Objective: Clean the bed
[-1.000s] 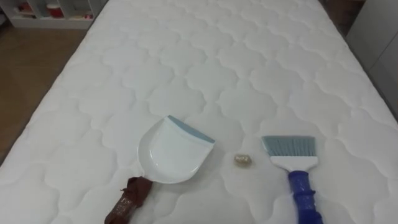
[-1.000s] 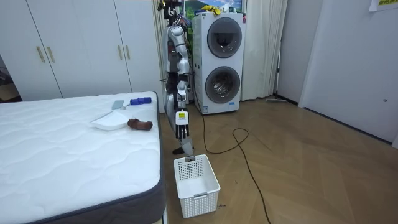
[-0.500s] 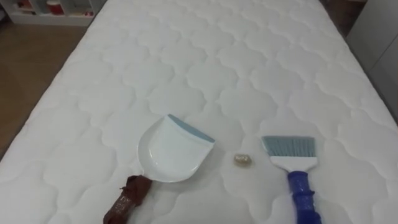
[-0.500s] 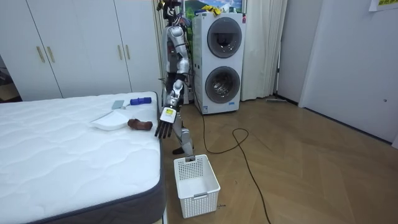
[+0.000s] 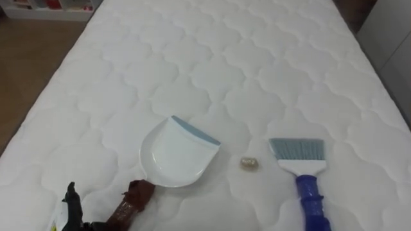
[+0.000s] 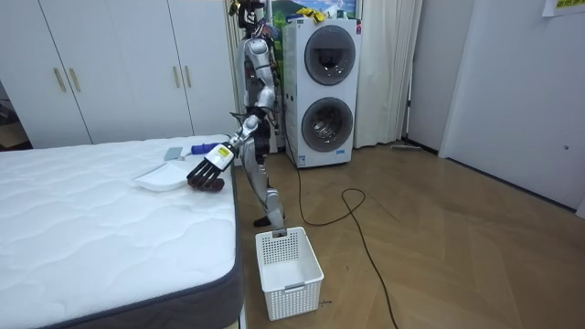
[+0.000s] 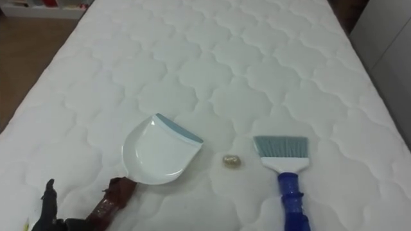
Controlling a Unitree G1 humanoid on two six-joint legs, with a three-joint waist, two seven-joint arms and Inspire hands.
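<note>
We judge nothing swept: tan crumpled scrap (image 5: 250, 165) between white brown-handled dustpan (image 5: 176, 155), blue-handled brush (image 5: 302, 168); left hand (image 6: 208, 163) spread, empty.

L hand (image 5: 72, 212) low, fingers straight; arm outstretched

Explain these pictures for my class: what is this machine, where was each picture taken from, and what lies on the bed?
It is a walking robot with two arms, standing at the end of a bed. Two pictures come from cameras in its head, looking down; the third from a camera across the room. On the bed lie a white dustpan, a brush with a blue handle, and between them a small crumpled scrap. Its left hand, fingers open, is by the dustpan's brown handle and holds nothing. A white basket stands on the floor beside the bed.
</note>
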